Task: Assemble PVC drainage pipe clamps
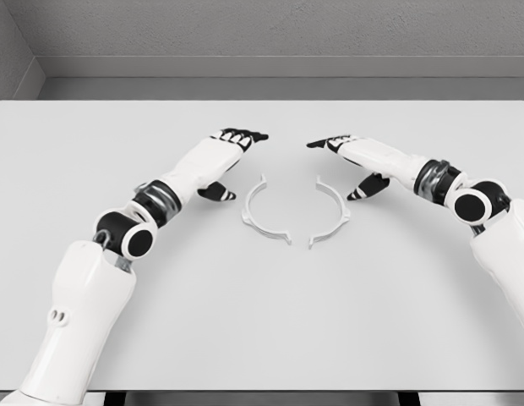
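Two white half-ring clamp pieces lie flat on the white table (262, 321), facing each other with a gap between their ends. The left clamp half (255, 215) curves open toward the right; the right clamp half (335, 216) curves open toward the left. My left hand (232, 154) hovers just up and left of the left half, fingers stretched out, thumb hanging down, holding nothing. My right hand (351, 156) mirrors it just above and right of the right half, fingers extended and holding nothing. Neither hand touches a clamp piece.
The table's far edge stands a little short of a grey wall (262, 34) at the back. Both forearms angle in from the lower corners, over the table's sides.
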Robot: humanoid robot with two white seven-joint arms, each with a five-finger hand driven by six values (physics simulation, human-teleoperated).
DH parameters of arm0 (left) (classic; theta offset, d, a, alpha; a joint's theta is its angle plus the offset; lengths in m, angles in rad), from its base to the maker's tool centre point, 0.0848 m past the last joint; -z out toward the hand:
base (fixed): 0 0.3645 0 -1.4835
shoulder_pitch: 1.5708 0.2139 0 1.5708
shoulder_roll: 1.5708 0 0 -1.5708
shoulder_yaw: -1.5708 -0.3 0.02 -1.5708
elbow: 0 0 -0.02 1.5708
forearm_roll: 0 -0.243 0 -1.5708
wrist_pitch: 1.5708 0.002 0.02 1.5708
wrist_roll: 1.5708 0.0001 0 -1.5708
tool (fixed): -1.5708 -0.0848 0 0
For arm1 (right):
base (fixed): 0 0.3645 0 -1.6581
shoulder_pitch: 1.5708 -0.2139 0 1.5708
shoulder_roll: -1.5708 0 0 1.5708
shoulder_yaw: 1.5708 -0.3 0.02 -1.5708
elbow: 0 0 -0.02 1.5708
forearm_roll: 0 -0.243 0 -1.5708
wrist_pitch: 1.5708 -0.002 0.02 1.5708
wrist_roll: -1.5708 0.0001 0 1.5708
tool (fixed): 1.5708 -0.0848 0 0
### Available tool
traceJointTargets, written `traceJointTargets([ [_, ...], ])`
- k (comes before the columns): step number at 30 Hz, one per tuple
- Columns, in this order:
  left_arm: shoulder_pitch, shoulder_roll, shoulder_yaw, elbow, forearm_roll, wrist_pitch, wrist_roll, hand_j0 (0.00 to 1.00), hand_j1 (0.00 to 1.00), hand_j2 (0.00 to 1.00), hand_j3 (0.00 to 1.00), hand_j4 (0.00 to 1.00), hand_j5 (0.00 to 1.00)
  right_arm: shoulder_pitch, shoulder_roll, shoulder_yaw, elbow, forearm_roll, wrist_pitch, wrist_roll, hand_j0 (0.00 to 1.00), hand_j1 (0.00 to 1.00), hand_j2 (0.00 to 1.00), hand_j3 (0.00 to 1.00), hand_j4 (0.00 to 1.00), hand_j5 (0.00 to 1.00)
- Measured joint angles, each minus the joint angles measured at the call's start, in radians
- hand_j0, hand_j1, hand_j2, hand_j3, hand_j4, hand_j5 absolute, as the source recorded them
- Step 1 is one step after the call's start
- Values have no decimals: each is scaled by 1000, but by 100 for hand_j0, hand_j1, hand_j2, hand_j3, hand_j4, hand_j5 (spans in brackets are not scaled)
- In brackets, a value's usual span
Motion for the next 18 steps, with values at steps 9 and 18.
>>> traceJointTargets([
  [9,0,-24,-13,8,-1,0,0,100,100,100,100,100,100,2,13,3,-5,-1,0,0,100,100,100,100,100,100],
  [18,0,-26,-14,15,-1,0,0,100,100,100,100,100,100,5,21,3,-13,-8,0,2,100,100,100,100,100,100],
])
